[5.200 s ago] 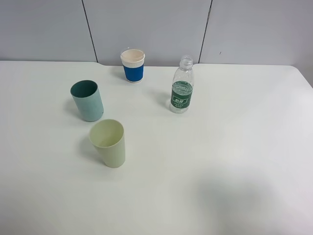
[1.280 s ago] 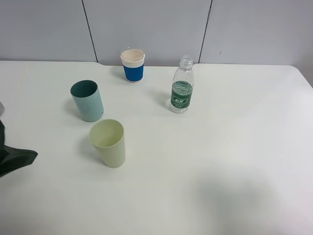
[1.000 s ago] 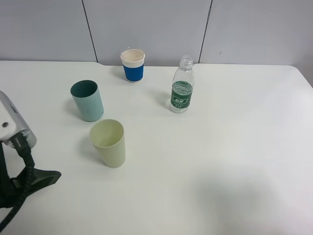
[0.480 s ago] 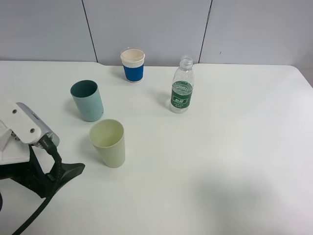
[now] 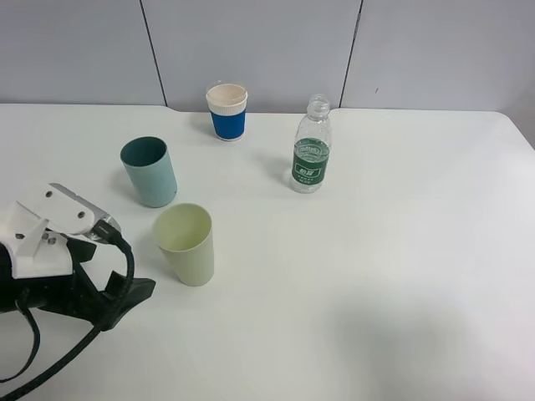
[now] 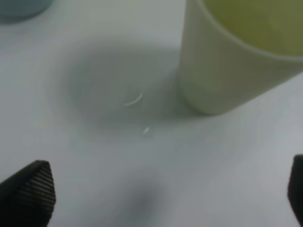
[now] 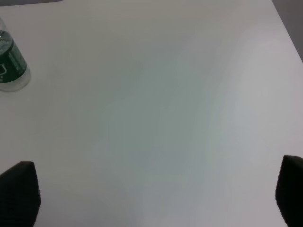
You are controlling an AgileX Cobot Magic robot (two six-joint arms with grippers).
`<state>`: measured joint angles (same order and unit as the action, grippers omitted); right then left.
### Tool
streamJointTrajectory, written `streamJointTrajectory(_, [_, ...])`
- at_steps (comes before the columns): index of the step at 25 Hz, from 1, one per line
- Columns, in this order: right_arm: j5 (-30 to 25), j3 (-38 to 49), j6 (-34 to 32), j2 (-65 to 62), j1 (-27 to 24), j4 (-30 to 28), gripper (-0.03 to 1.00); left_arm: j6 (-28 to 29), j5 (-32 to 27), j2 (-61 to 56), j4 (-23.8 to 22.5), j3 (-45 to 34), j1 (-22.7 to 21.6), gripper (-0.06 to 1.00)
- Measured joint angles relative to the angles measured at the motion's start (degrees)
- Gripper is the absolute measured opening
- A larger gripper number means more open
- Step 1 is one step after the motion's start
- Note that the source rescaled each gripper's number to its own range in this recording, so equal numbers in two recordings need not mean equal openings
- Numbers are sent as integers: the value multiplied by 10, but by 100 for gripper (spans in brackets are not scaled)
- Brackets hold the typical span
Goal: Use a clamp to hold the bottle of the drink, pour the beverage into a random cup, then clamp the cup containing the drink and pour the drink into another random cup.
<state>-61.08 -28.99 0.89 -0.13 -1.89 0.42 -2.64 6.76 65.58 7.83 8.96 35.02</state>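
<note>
High view, change: the left end effector (image 5: 127,294) has come in from the worktop's (image 5: 401,251) near-left edge over the last second. It now sits just beside the yellow-green cup (image 5: 185,242), on its near-left side.
High view, unchanged: cups and bottle (image 5: 311,149) stand where they stood before, all upright.
High view, bottle: well apart from the yellow-green cup, off to its far right. Clear drink shows inside, and nothing is touching it.
High view, other cups: the teal cup (image 5: 150,173) is near the yellow-green cup, behind and left of it. The paper cup (image 5: 227,111) is farther back.
High view, meaning: likely the opening approach. Nothing has been poured, and the yellow-green cup looks dry inside. The left arm is heading for a cup and not the bottle, so the bottle grab probably falls to the other arm.
Left wrist view, end effector: the left end effector (image 6: 161,194) is released, with its dark tips at opposite edges and bare worktop between them.
Left wrist view, adds: the yellow-green cup (image 6: 232,61) is close ahead, not yet between the tips. A sliver of the teal cup (image 6: 21,7) shows beyond.
Right wrist view, end effector: the right end effector (image 7: 154,194) is released and holds nothing.
Right wrist view, adds: this arm is out of the high view entirely. The bottle (image 7: 10,66) is far ahead of it, at the frame's margin.
</note>
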Motion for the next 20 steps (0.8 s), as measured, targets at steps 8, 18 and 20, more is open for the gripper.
streamJointTrajectory(8, [0, 0, 0, 0, 0, 0, 100, 15, 114, 63, -8, -47, 0, 100])
streamJointTrajectory(18, [0, 0, 0, 0, 0, 0, 100, 26, 428, 181, -84, -90, 0, 100])
streamJointTrajectory(20, [0, 0, 0, 0, 0, 0, 100, 26, 488, 214, -91, -90, 0, 100])
